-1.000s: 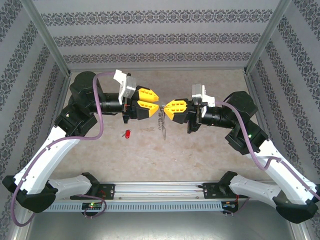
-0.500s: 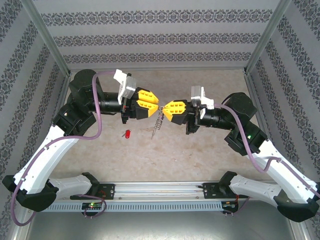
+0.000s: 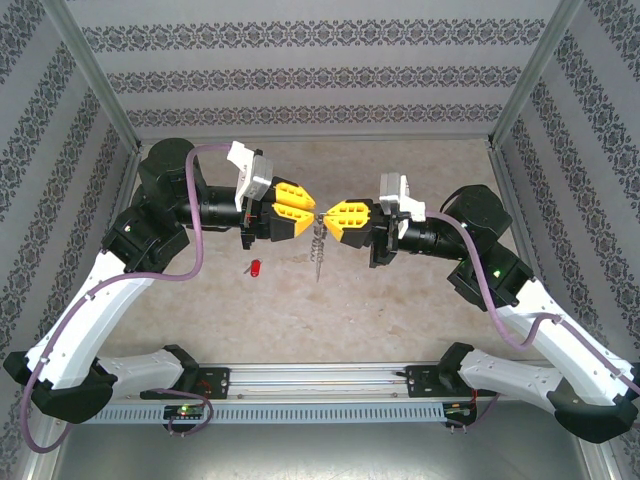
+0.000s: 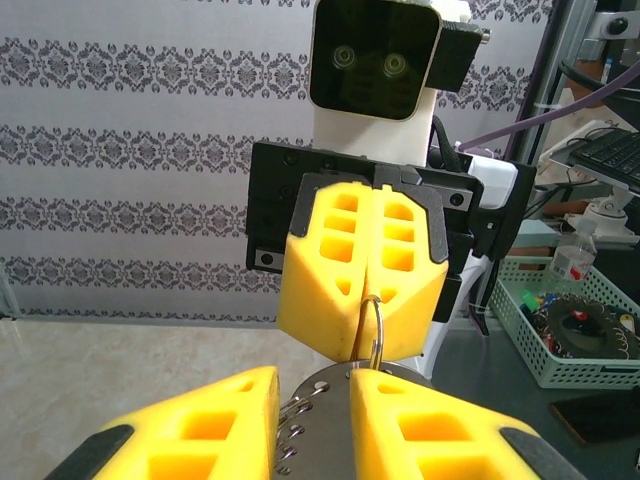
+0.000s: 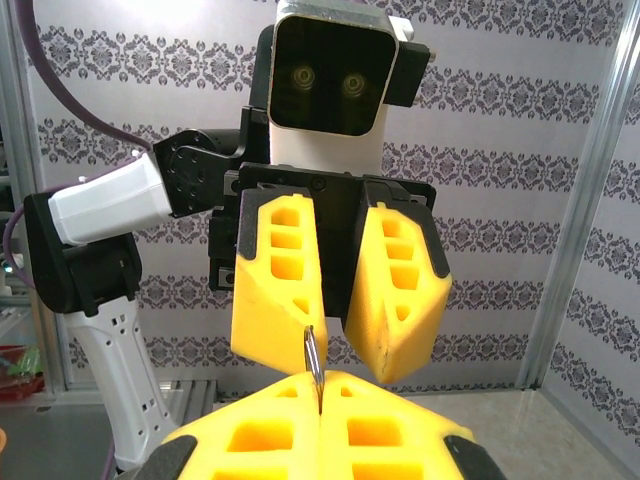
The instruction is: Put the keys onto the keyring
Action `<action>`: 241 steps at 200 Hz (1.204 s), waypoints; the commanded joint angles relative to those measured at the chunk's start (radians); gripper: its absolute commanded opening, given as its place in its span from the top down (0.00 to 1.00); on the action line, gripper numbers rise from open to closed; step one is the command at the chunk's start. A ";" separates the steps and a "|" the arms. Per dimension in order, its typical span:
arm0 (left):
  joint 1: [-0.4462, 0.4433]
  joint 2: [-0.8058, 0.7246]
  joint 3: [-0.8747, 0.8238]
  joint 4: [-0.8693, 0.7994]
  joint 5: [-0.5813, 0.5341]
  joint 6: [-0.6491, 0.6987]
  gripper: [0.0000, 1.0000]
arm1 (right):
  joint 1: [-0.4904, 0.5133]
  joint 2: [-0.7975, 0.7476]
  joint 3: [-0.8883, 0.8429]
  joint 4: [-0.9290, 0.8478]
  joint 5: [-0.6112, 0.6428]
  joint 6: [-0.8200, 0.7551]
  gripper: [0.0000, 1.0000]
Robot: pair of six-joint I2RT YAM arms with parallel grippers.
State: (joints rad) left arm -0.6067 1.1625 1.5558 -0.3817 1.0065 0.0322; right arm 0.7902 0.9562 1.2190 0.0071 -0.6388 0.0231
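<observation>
The small red key (image 3: 255, 268) lies flat on the table (image 3: 400, 320), closest to the arm bases. It is all alone, and nothing touches it. From the key, the keyring (image 3: 318, 248) is at about 2 o'clock, a bit farther back. The keyring hangs straight down in the air above the table. Its top is caught in the right one of the two pincers, which meet nose to nose.

The left gripper (image 3: 312, 209) comes in from 9 o'clock. Its yellow fingers are a little apart and hold nothing; beyond them hangs the flat grey part of the keyring, the part with small holes; the left wrist view shows this. The right gripper (image 3: 330, 214) comes in from 3 o'clock. Its fingers are pressed tight together and pinch one thin metal ring of the keyring. The ring stands on its edge between them.

Behind both, at 12 o'clock, is the wall (image 3: 320, 75) with grey patterned stripes.
</observation>
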 commanded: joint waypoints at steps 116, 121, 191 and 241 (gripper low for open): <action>-0.004 -0.016 0.010 -0.089 -0.046 0.100 0.65 | 0.004 -0.037 -0.011 -0.039 0.089 -0.064 1.00; -0.004 -0.016 0.012 -0.089 -0.041 0.098 0.64 | 0.005 -0.037 -0.008 -0.048 0.089 -0.068 1.00; -0.006 0.010 0.037 -0.077 -0.007 0.087 0.65 | 0.005 -0.027 -0.004 -0.053 0.074 -0.064 1.00; -0.011 0.029 0.033 -0.032 0.013 0.062 0.67 | 0.005 -0.024 -0.006 -0.060 0.071 -0.058 1.00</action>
State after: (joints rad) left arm -0.6086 1.1835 1.5639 -0.4603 0.9840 0.1043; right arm 0.7898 0.9363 1.2129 -0.0715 -0.5644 -0.0311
